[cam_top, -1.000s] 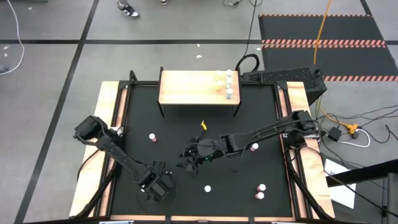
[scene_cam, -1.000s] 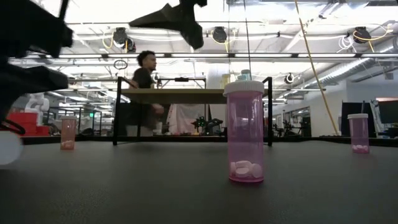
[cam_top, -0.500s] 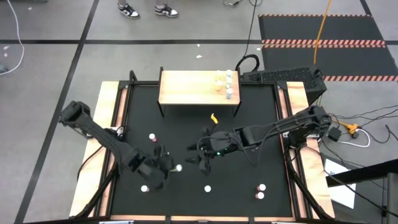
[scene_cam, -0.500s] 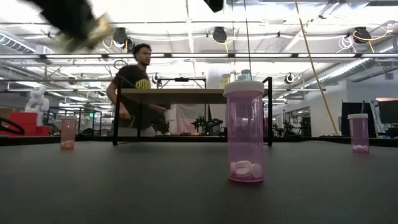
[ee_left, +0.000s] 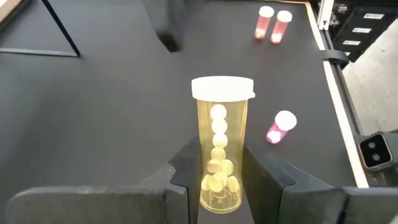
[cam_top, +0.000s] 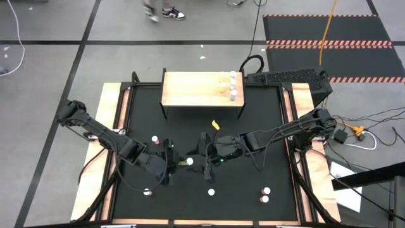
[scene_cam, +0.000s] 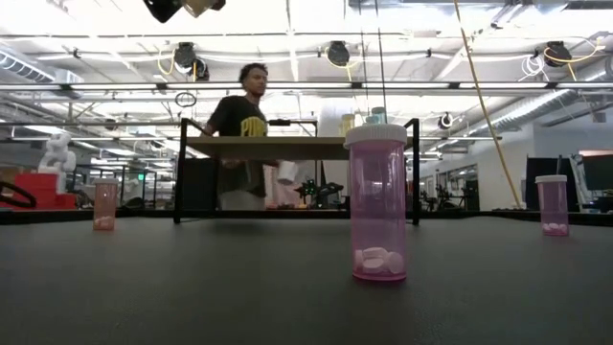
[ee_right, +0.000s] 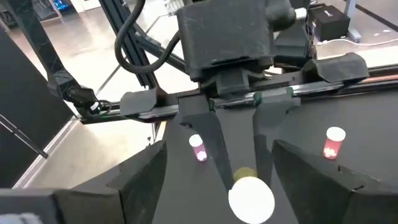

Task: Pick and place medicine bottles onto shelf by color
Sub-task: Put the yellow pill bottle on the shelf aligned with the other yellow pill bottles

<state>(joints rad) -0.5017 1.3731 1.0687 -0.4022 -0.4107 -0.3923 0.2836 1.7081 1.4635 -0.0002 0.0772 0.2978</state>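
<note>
Yellow bottle [ee_left: 220, 155] sits clamped roughly level between my left gripper [ee_left: 221, 177] fingers, offered cap-first toward my right gripper [ee_right: 249, 186], whose fingers are spread around it, apparently for a handover toward the shelf [cam_top: 201, 88].

The yellow bottle [ee_left: 219, 158] clamped between the left gripper [ee_left: 217, 177] fingers is clear, glossy plastic with a matt white cap (pale tablets show through the wall). The fingers are matt black plastic. Below the gripper, the mat [ee_left: 112, 112] is matt black and faintly textured. Ahead of it, the shelf [cam_top: 201, 88] is smooth, light wood.
</note>
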